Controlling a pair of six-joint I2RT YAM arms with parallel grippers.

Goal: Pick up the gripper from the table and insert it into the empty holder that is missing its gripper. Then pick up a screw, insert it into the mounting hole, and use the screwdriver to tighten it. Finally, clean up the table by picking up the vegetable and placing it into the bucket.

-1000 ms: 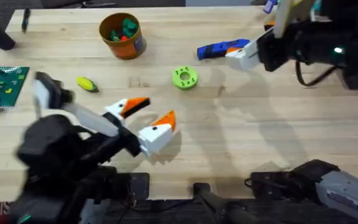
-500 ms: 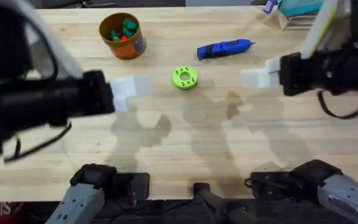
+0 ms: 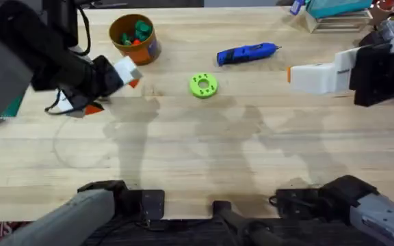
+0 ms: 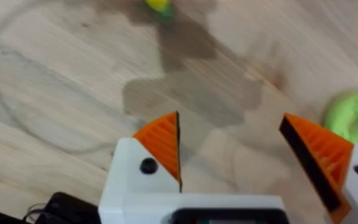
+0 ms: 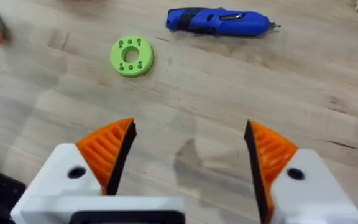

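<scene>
My left gripper (image 3: 113, 96) hovers open over the back left of the table (image 3: 204, 157), its orange ribbed pads (image 4: 163, 146) wide apart. The yellow and green vegetable (image 4: 159, 5) lies on the wood just beyond it; the left arm covers it in the overhead view. The orange-brown bucket (image 3: 134, 39), holding small coloured pieces, stands at the back left. The blue screwdriver (image 3: 247, 53) (image 5: 219, 20) lies at the back centre. My right gripper (image 3: 293, 75) (image 5: 188, 155) is open above the right side, holding nothing. The loose gripper, the empty holder and the screw are out of view.
A bright green round disc (image 3: 203, 85) (image 5: 131, 56) (image 4: 353, 115) lies mid-table between the two grippers. A wooden stand with a teal item (image 3: 330, 14) sits at the back right. A green plate (image 3: 11, 109) shows at the left edge behind the left arm.
The left arm has swung away from the camera toward the back left, with its gripper now over the vegetable's spot. The right gripper has drawn back a little to the right.
</scene>
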